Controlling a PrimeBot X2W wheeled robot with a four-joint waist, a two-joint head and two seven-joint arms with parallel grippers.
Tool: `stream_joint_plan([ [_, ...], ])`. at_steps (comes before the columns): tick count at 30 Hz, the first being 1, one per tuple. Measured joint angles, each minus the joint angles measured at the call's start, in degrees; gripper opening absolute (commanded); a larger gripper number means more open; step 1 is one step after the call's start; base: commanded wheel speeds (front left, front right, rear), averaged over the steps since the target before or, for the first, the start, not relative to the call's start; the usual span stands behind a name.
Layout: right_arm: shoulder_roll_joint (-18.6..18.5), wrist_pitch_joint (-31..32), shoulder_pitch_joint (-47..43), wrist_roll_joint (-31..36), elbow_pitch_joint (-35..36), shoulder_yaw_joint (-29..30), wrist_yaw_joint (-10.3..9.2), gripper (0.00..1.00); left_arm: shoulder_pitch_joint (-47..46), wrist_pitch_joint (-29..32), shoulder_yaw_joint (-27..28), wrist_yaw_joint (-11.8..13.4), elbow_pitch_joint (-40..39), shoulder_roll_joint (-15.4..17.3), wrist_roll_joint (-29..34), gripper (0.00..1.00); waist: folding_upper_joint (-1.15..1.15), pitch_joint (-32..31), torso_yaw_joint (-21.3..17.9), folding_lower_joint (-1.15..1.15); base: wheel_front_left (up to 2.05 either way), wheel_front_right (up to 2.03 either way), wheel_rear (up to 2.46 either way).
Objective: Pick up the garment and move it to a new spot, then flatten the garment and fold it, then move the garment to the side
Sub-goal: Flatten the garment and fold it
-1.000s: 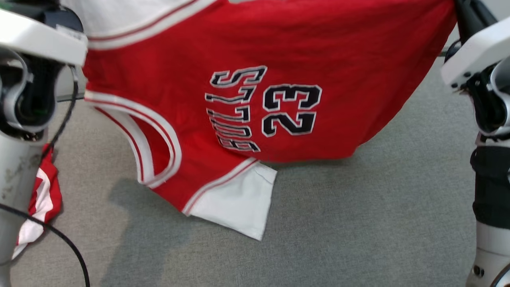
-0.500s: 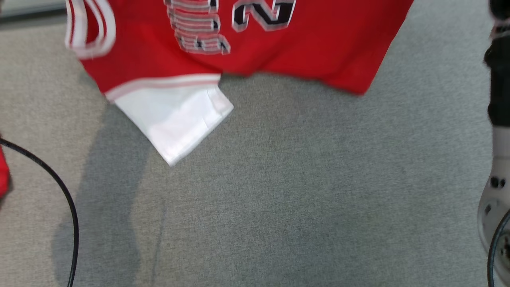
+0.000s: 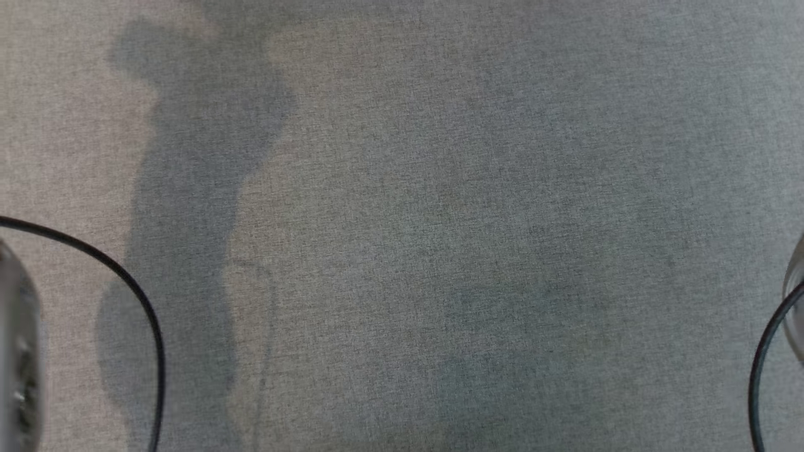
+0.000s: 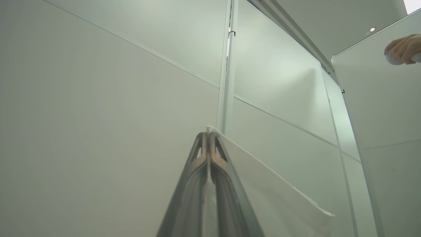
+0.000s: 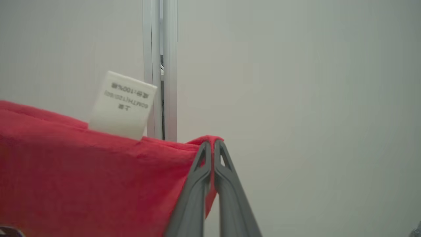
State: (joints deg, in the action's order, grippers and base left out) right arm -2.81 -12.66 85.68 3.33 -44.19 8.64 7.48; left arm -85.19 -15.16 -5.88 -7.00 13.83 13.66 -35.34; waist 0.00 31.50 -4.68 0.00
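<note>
The garment is a red jersey (image 5: 82, 171) with white panels. In the right wrist view my right gripper (image 5: 212, 143) is shut on a corner of its red edge, and the cloth hangs away to the left with a white care label (image 5: 122, 104) standing above the hem. In the left wrist view my left gripper (image 4: 208, 134) is shut on a white piece of the garment (image 4: 273, 197), which stretches off to the lower right. Both grippers point up at pale wall panels.
The head view looks down on a grey cloth-covered surface (image 3: 440, 220) with soft shadows on it. A black cable (image 3: 125, 282) loops at the left and another cable (image 3: 763, 351) at the right edge. A person's hand (image 4: 403, 49) shows at the upper right of the left wrist view.
The jersey, hanging spread in the head view a second ago, has moved out of that picture. Both arms have moved with it, leaving the grey surface and cables.
</note>
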Motion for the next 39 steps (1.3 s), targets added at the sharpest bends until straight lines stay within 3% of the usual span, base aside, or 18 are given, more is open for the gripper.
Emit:
stream_joint_plan([
  [4,-0.07,-0.93,-3.58,1.52,-5.34,-1.41,0.0,0.0,9.76,0.03,-2.72,-0.13,3.52,-0.58,0.36,0.0,0.0,-0.6,0.5,0.0,0.0,0.0,0.0],
  [13,-0.02,-0.56,-11.55,1.12,-17.55,-1.34,0.01,0.0,28.7,0.03,-8.98,-0.36,5.15,-1.23,-5.53,0.0,0.0,-1.44,1.58,0.0,0.0,0.0,0.0],
  [17,-0.04,-1.02,-16.26,-5.09,-19.24,0.8,0.01,0.0,39.8,0.03,-9.31,-0.42,3.1,-2.86,-12.25,0.0,0.0,-4.22,2.04,0.0,0.0,0.0,0.0],
  [22,0.01,0.05,-24.52,-15.89,-21.16,-8.26,0.0,0.0,53.24,0.02,-12.67,-0.42,0.04,-2.33,-21.11,0.0,0.0,-8.78,2.39,0.0,0.0,0.0,0.0],
  [25,0.16,-0.31,-30.19,-20.2,-19.62,-11.16,0.0,0.0,61.04,0.05,-14.11,-0.42,-1.54,-2.65,-30.55,0.0,0.0,-11.7,2.66,0.0,0.0,0.0,0.0],
  [30,0.1,-1.26,-39.46,-20.42,-19.0,-8.99,0.0,0.0,71.77,1.64,-16.41,-0.41,-5.67,-0.55,-40.08,0.0,0.0,-17.18,3.79,0.0,0.0,0.0,0.0],
  [34,-2.53,-2.04,-44.65,-15.67,-17.44,-3.74,0.02,0.0,77.67,6.86,-18.91,-0.41,-11.89,0.24,-47.95,0.0,0.0,-20.3,5.13,0.0,0.0,0.0,0.0],
  [39,-1.3,-1.86,-51.73,-11.43,-16.79,2.36,0.01,0.0,85.16,11.28,-21.15,-0.41,-17.64,2.72,-53.67,0.0,0.0,-23.66,7.22,0.0,0.0,0.0,0.0],
])
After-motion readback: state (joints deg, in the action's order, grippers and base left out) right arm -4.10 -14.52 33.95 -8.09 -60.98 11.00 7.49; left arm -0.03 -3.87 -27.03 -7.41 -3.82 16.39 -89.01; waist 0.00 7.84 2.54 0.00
